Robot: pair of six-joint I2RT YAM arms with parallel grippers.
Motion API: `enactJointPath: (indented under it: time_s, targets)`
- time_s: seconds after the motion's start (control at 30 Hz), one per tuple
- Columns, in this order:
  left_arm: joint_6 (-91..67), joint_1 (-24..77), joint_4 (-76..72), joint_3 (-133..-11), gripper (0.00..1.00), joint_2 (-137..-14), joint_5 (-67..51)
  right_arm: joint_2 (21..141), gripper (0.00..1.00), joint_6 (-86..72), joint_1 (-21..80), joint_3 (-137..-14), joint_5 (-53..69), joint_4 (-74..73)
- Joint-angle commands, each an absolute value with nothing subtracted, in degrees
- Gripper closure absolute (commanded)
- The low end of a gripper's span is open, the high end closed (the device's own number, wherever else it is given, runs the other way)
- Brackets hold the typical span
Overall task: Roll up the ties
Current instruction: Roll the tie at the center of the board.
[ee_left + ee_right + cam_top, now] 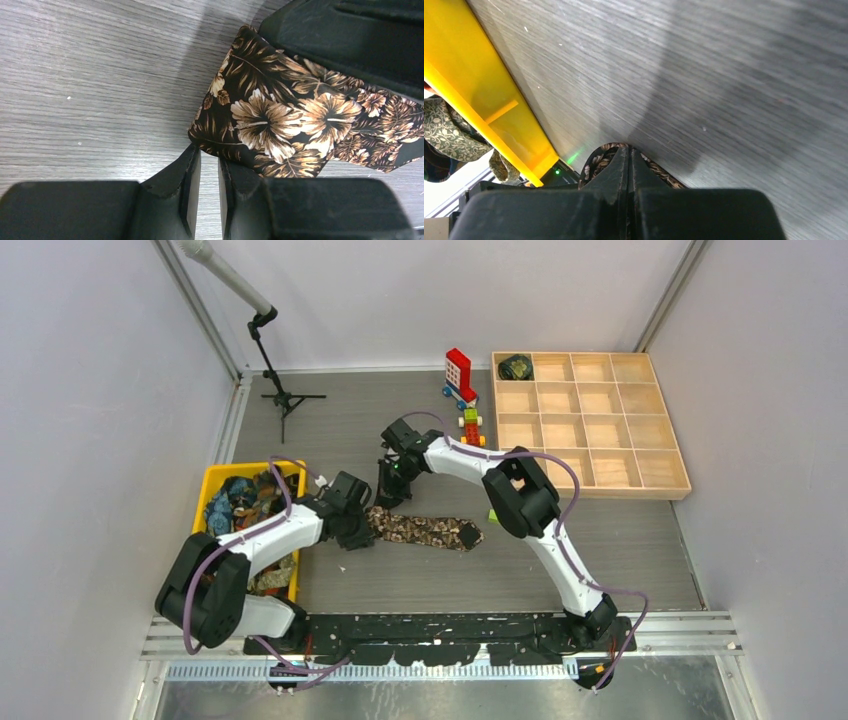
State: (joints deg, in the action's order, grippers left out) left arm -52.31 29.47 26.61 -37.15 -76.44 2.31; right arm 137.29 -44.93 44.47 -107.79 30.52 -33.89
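Observation:
A brown floral tie (430, 531) lies flat across the middle of the table, with its left end folded over. My right gripper (388, 495) comes down on that folded end. In the right wrist view its jaws (629, 150) are pressed together, and the tie (594, 162) shows on both sides of the tips. My left gripper (209, 155) sits low at the tie's near edge (280, 115). Its jaws stand a narrow gap apart with bare table between them, and the right finger touches the fabric. More ties (240, 502) fill the yellow bin. A rolled tie (516, 367) sits in the tray's back-left compartment.
The yellow bin (212, 480) stands at the left, close to my left arm, and shows in the right wrist view (484, 100). A wooden compartment tray (590, 492) is at the back right. Toy bricks (460, 375), a small green block (492, 513) and a tripod stand (285, 398) are further back.

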Motion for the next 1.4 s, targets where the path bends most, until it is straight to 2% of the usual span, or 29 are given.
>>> enactJointPath:
  time_s: [0.0,0.33,0.47,0.6,0.73,0.83,1.1,1.23,1.37]
  targets:
    - [-52.83,28.92,23.64,-37.09,0.79,-77.31,2.61,136.81,1.0,-45.67,45.52,-107.71,32.67,-32.82]
    - [-51.71,28.48,23.94,-37.88,0.8,-77.87,3.42,136.02,0.99,-45.91,45.45,-106.7,30.4,-33.04]
    - [-51.3,28.48,24.52,-37.58,0.8,-77.3,3.45,135.56,0.86,-44.29,44.62,-109.17,26.29,-36.87]
    - [-50.9,28.48,25.68,-37.24,0.8,-76.17,3.89,134.28,0.67,-43.03,43.33,-111.25,22.07,-40.43]
    - [-50.46,28.48,27.05,-36.26,0.8,-73.33,4.57,131.94,0.57,-42.48,41.75,-112.76,19.22,-42.63]
    - [-50.01,28.45,28.41,-35.5,0.8,-70.94,5.53,130.17,0.54,-42.1,41.2,-114.55,16.77,-44.96]
    - [-45.21,28.48,38.72,-37.01,0.76,-61.68,12.29,121.47,0.53,-44.04,43.32,-111.91,14.98,-43.87]
    - [-43.14,27.95,41.55,-38.41,0.73,-57.51,16.53,117.31,0.58,-46.97,45.46,-107.43,14.68,-39.81]
    - [-39.87,26.09,40.75,-39.34,0.59,-56.06,16.12,115.91,0.68,-49.22,48.01,-104.29,14.53,-36.44]
